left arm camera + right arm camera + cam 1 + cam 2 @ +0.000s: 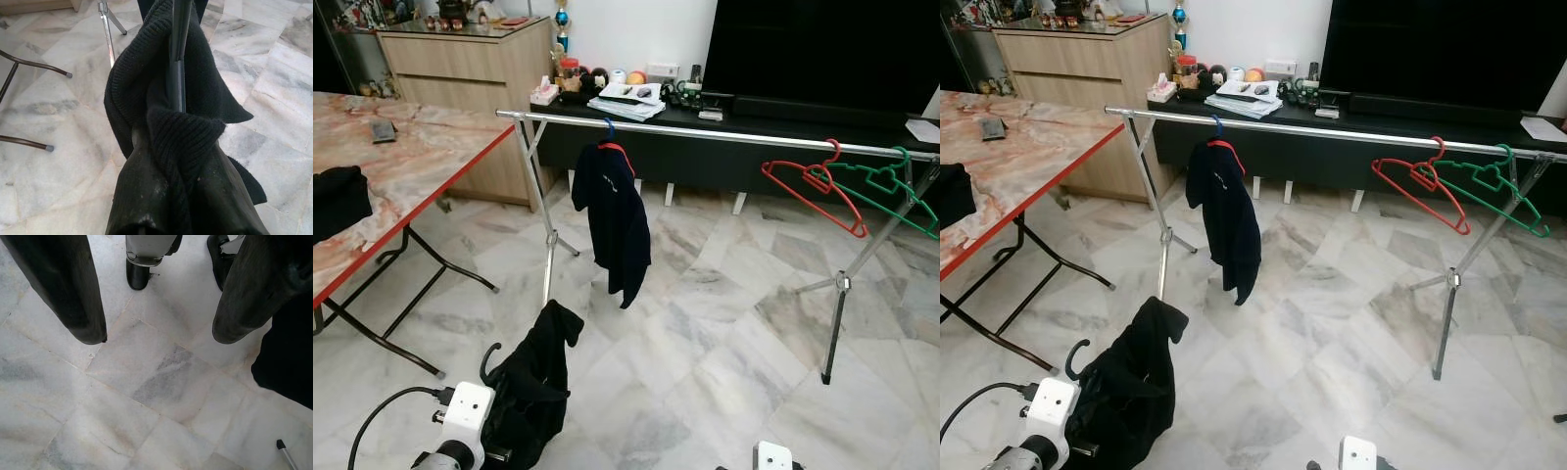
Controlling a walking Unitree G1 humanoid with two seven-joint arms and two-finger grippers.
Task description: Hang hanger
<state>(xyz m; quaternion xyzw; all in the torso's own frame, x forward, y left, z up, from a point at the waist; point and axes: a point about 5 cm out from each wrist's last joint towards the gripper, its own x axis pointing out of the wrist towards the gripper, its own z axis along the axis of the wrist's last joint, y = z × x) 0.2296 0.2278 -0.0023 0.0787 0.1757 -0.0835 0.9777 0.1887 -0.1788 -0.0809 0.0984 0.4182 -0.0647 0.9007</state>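
My left gripper (178, 128) is shut on a black knit garment (534, 380) that hangs on a hanger, low at the front left. The hanger's black hook (487, 360) sticks out beside the garment, and its grey bar (177, 54) runs between my fingers. Ahead, a silver clothes rail (705, 132) spans the room. On it hang a navy shirt (615, 220) near the left end, and a red hanger (811, 191) and a green hanger (886, 191) at the right. My right gripper (159, 338) is open, pointing down at the marble floor with nothing between its fingers.
A marble-topped folding table (406, 162) with a red edge stands at the left, with dark clothing (337, 201) on it. The rail's splayed legs (837, 323) reach onto the floor. Behind it are a black TV console (764, 122) and a wooden cabinet (470, 64).
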